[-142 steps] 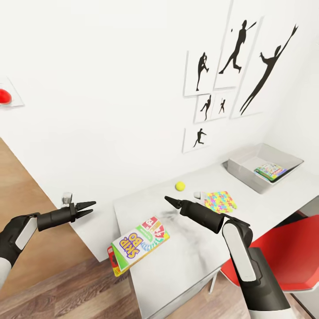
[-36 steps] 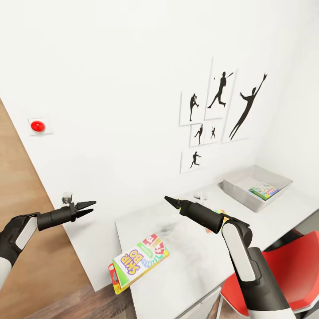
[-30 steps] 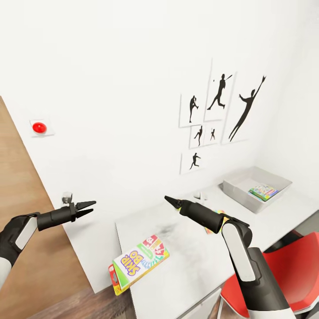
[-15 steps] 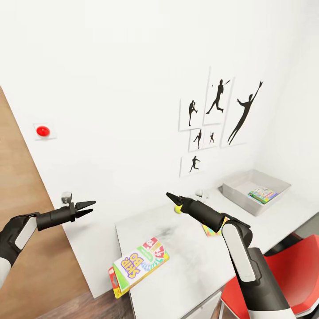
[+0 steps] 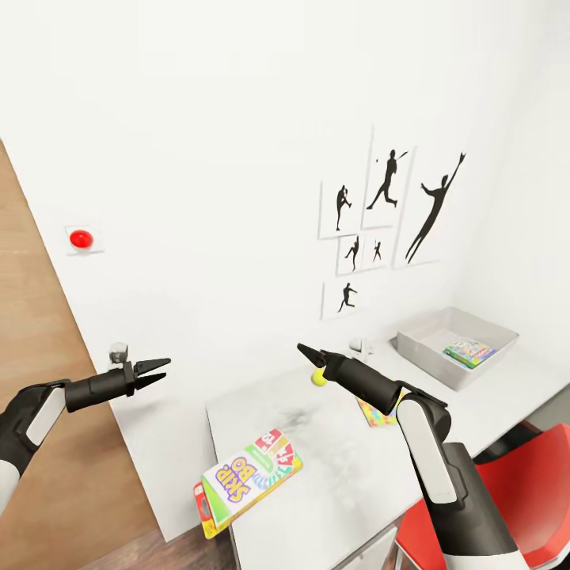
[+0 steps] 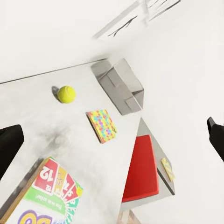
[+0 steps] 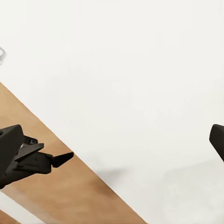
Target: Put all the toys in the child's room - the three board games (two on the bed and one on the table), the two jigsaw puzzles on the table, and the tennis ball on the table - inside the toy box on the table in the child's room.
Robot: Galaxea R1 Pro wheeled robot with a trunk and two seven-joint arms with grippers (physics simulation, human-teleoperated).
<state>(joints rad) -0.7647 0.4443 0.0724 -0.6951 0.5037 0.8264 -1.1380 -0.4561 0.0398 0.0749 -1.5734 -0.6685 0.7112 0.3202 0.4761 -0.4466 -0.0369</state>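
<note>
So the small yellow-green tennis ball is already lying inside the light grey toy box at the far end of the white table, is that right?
Not quite: the small yellow-green tennis ball lies on the white table, apart from the light grey toy box, as the left wrist view shows. The box is indeed at the far end.

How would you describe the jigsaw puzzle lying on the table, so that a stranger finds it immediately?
Start at the long white table against the wall, with the grey toy box at its far end. Between the box and the yellow tennis ball lies the jigsaw puzzle, a thin flat rectangle. Its interlocking pattern of yellow, pink, blue and green sets it apart from the cartoon-printed board game overhanging the near edge.
</note>
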